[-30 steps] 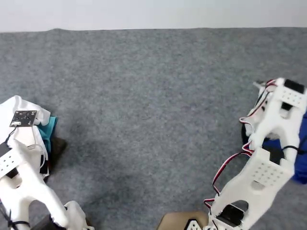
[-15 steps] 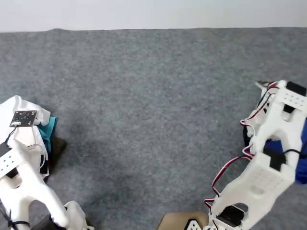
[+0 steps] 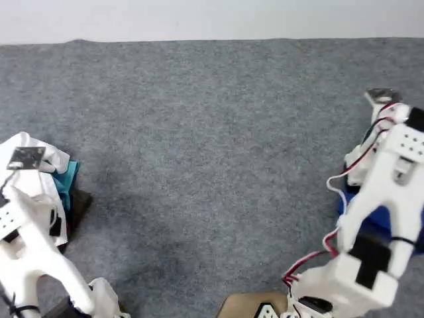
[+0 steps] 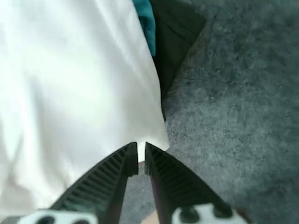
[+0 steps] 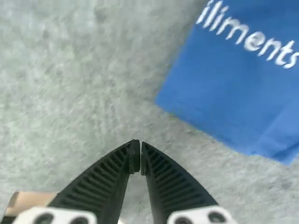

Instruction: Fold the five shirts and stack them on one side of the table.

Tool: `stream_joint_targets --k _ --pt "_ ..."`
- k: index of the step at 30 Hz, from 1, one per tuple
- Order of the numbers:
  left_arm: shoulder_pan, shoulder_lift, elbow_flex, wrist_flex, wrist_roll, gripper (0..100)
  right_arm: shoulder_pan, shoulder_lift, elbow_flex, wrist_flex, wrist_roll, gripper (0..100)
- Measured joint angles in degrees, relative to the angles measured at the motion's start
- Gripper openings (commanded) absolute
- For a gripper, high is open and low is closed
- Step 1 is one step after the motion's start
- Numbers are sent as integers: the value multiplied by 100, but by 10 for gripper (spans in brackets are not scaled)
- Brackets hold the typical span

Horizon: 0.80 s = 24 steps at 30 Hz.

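Rising in high view: right arm [image 3: 381, 199] up and back by tabletop [image 3: 212, 132] right edge; left arm [image 3: 26, 232] slightly shifted over white shirt [image 3: 56, 159].
Left wrist: pincer [image 4: 141, 161] clenched, seemingly empty, over white shirt topping teal shirt [image 4: 145, 23] and dark shirt [image 4: 175, 37].
Right wrist: pincer [image 5: 136, 158] clenched, empty, near blue shirt [image 5: 233, 84], which is apart from stack, so likely last to be stacked. White print on blue shirt, cut off.

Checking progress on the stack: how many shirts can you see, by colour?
White shirt: 1
Teal shirt: 1
Dark shirt: 1
Blue shirt: 1
Red shirt: 1
Total: 5 shirts in view
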Motion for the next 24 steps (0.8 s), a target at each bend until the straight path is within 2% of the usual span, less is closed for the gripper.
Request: stream_joint_targets --k 7,11,15,24 --pt "0 0 -1503 589 457 49 -431 -932 1442 0 -475 9" --pt "176 0 -1855 501 422 133 -527 -1081 1987 0 -589 9" --pt "343 0 -1864 290 -88 201 -527 -1081 2259 0 -624 9" --pt "105 0 -862 -1108 -1916 207 -527 -1081 2321 0 -624 9"
